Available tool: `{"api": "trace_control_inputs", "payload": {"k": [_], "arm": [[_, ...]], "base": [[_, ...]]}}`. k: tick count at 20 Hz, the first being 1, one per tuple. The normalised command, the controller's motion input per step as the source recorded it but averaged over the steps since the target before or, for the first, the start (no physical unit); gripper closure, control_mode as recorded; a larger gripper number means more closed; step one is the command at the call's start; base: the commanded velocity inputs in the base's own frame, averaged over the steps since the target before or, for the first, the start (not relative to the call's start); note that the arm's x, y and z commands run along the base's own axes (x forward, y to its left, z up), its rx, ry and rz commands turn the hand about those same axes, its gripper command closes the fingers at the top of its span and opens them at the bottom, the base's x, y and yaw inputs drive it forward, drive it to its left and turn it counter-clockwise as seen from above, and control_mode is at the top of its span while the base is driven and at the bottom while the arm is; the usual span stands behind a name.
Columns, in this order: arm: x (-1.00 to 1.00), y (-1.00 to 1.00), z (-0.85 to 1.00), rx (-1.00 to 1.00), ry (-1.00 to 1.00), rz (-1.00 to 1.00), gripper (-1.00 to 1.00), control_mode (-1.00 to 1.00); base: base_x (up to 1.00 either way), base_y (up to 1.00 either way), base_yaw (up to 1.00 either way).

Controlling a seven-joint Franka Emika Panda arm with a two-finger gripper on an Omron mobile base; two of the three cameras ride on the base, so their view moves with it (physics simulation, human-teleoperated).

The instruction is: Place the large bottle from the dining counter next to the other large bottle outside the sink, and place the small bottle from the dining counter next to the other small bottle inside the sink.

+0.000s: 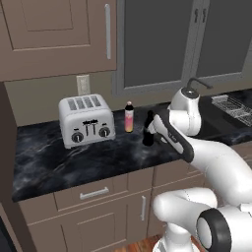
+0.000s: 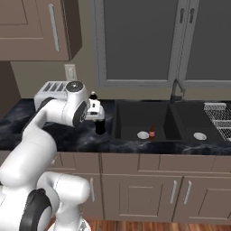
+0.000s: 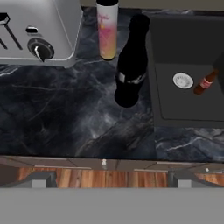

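Looks half done: glossy black cola-style bottle [image 3: 130,65] stands free at 5 o'clock of the pink-orange dark-capped bottle [image 3: 107,29], gripper [image 3: 112,177] wide open and empty, small-bottle run left.

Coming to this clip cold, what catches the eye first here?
The silver toaster sits bright on the black marble worktop. Just right of it, the pink-orange bottle and the black cola-style bottle stand upright side by side, outside the sink. Inside the basin, a small red bottle stands near the drain.
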Motion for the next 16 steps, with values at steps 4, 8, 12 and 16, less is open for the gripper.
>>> {"api": "trace_control_inputs", "payload": {"k": [4,8,12,16], "arm": [[0.00,0.00,0.00,0.00,0.00,0.00,-1.00,1.00],[0.00,0.00,0.00,0.00,0.00,0.00,-1.00,1.00],[0.00,0.00,0.00,0.00,0.00,0.00,-1.00,1.00],[0.00,0.00,0.00,0.00,0.00,0.00,-1.00,1.00]], "base": [[-0.64,0.29,0.10],[-0.45,0.37,0.21],[-0.39,0.50,0.36],[-0.62,0.52,0.45]]}}
